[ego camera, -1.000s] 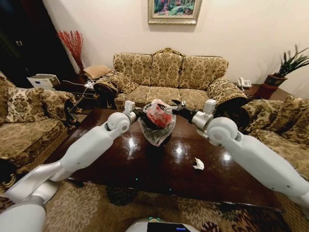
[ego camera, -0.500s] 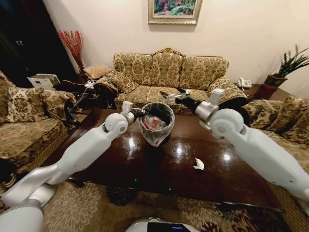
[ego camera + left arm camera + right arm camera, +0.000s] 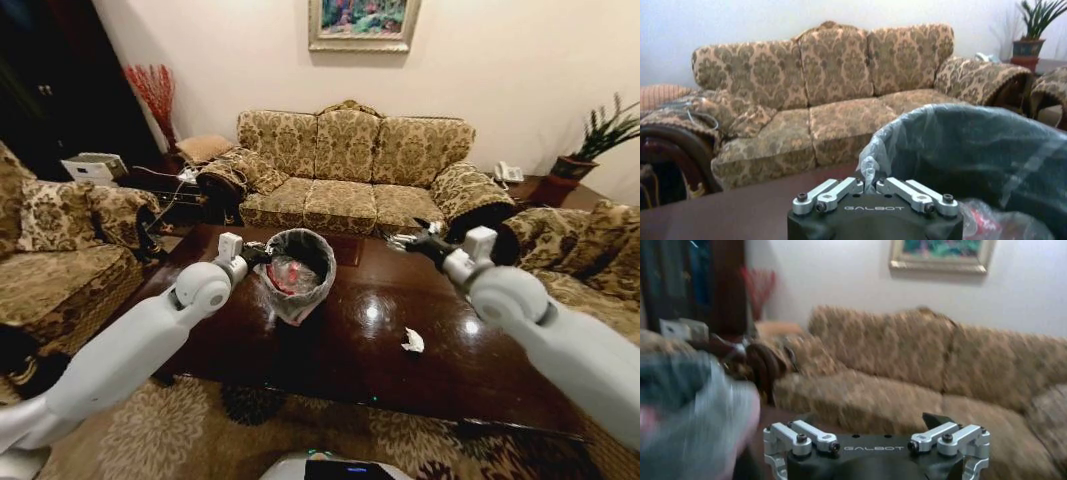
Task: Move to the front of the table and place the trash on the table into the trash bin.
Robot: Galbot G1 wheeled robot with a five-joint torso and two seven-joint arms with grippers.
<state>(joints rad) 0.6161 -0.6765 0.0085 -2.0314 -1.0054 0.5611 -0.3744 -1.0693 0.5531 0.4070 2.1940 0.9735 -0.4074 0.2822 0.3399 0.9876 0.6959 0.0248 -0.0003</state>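
the left gripper [image 3: 252,254] is clamped on the liner at the rim of the trash bin [image 3: 296,272], fingers closed on the plastic in the left wrist view [image 3: 870,187]. the bin is held tilted over the table [image 3: 330,350] and has shifted left since a moment ago. red-and-white trash [image 3: 290,275] now lies inside it, where 1 second ago it sat at the rim. the right gripper [image 3: 405,240] has pulled back to the right, jaws wide apart and empty. 1 white paper scrap [image 3: 411,341] remains on the table, well apart from the bin, so the job looks nearly done.
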